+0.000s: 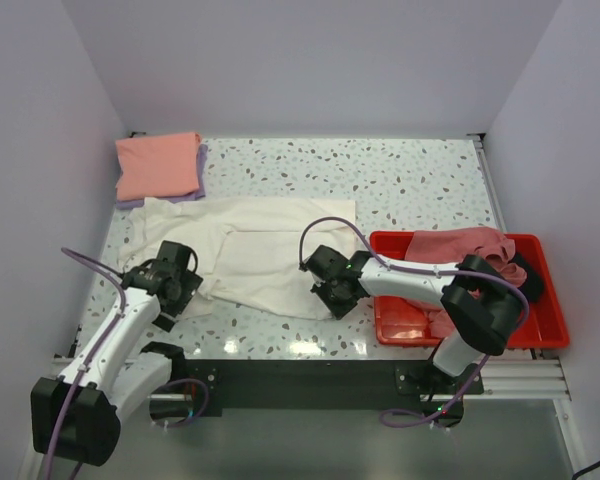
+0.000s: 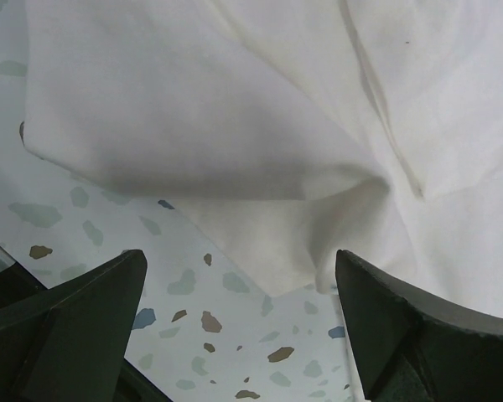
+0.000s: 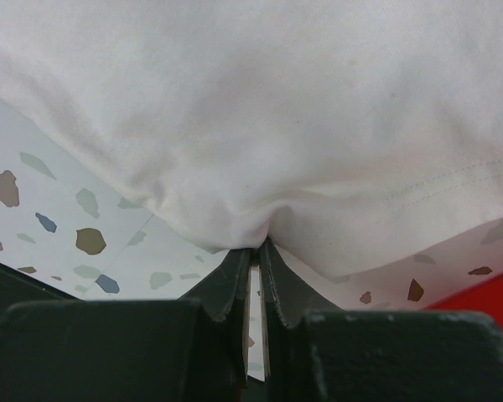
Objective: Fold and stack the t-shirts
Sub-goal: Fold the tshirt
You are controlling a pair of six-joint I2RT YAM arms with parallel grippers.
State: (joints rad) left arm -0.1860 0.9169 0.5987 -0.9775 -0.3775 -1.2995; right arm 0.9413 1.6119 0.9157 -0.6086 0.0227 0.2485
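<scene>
Our right fingers [image 3: 239, 280] pinch the big cream-white cotton tee [image 1: 270, 250] at its 5 o'clock hem, we reckon to fold it; left fingers [image 2: 109, 293] spread wide, empty.

No text — none readable.

The table [image 1: 410, 180] is open to me across the far right: bare top between the cream shirt [image 1: 270, 250] and the back wall [image 1: 310, 70]. The red tray [image 1: 392, 325] blocks the near right, just beside my right gripper [image 3: 256, 251], which is pinched on the cream hem. Far left, the folded salmon-pink shirt [image 1: 158, 165] fills the corner against the side wall [image 1: 40, 150]. My left gripper [image 2: 239, 327] hangs with its jaws spread over bare top at the shirt's edge.
</scene>
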